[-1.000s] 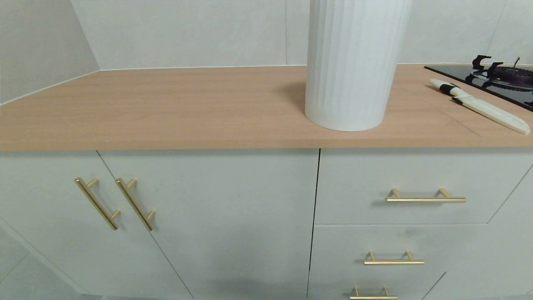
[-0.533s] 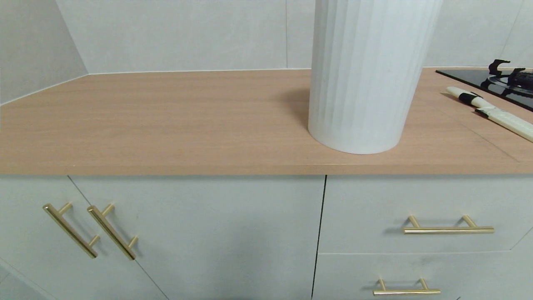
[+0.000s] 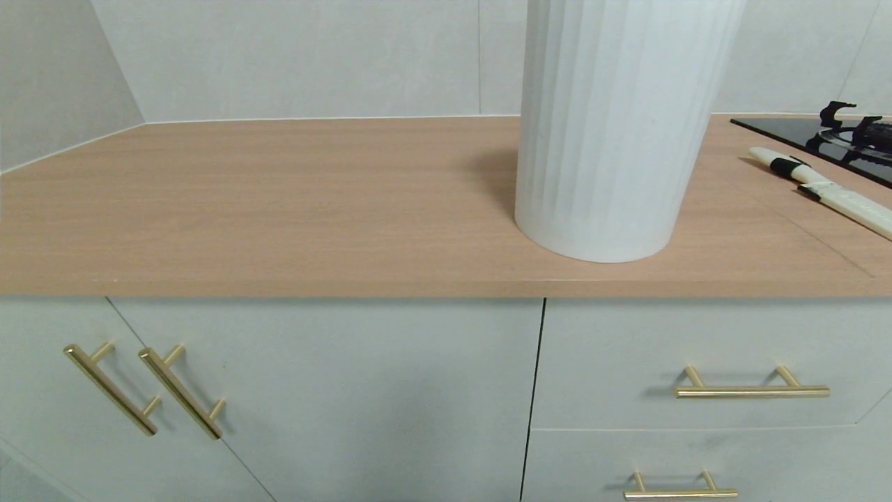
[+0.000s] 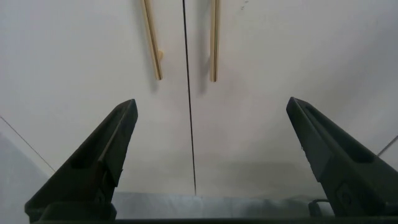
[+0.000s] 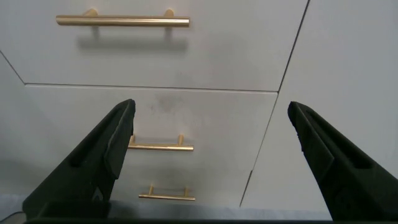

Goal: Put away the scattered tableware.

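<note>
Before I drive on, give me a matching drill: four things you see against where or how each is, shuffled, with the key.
1. ribbed white container
2. knife
3. cooktop
4. left hand

A. lying flat on the counter, right of the container
B. open, facing two gold door handles
C. black glass, behind the knife
D. standing upright near the counter's front edge

Pairs: 1-D, 2-A, 3-C, 4-B

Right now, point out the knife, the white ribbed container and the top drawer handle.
knife [image 3: 847, 202], head view, on the blade.
white ribbed container [image 3: 613, 125], head view, mid side wall.
top drawer handle [image 3: 752, 392], head view, middle of the bar.
</note>
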Tool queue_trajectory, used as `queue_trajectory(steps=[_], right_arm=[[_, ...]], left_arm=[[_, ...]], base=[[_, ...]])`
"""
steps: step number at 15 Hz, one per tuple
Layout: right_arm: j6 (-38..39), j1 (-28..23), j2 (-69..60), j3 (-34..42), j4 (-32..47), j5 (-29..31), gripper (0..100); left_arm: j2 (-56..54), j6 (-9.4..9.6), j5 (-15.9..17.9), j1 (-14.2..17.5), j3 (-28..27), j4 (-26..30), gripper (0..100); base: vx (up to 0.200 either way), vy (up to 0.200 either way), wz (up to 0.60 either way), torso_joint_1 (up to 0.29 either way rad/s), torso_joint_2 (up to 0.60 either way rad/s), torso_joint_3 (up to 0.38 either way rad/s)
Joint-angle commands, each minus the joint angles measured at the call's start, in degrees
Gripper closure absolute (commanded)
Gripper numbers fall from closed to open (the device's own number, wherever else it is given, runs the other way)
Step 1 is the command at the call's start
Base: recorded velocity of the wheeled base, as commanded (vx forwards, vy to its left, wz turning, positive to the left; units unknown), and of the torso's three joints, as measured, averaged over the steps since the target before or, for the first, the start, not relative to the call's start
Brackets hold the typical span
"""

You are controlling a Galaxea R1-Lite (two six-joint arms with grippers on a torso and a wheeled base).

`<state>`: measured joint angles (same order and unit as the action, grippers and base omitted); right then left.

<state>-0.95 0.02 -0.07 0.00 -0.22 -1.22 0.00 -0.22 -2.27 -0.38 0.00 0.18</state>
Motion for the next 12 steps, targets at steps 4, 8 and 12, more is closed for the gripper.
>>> queue_trajectory(steps=[4, 8, 12], right_arm=[[0.0, 0.0, 0.1, 0.0, 0.0, 0.0, 0], [0.0, 0.1, 0.1, 0.0, 0.0, 0.0, 0], [0.0, 0.1, 0.1, 0.0, 0.0, 0.0, 0]], left_arm=[[0.0, 0.04, 0.0, 0.0, 0.0, 0.0, 0], [0.0, 0.04, 0.0, 0.0, 0.0, -0.1, 0], [0.0, -0.04, 0.0, 0.0, 0.0, -0.1, 0]], base=[[0.000, -0.150, 0.00, 0.005, 0.00, -0.001], [0.000, 0.000, 0.00, 0.000, 0.00, 0.000], [0.000, 0.000, 0.00, 0.000, 0.00, 0.000]])
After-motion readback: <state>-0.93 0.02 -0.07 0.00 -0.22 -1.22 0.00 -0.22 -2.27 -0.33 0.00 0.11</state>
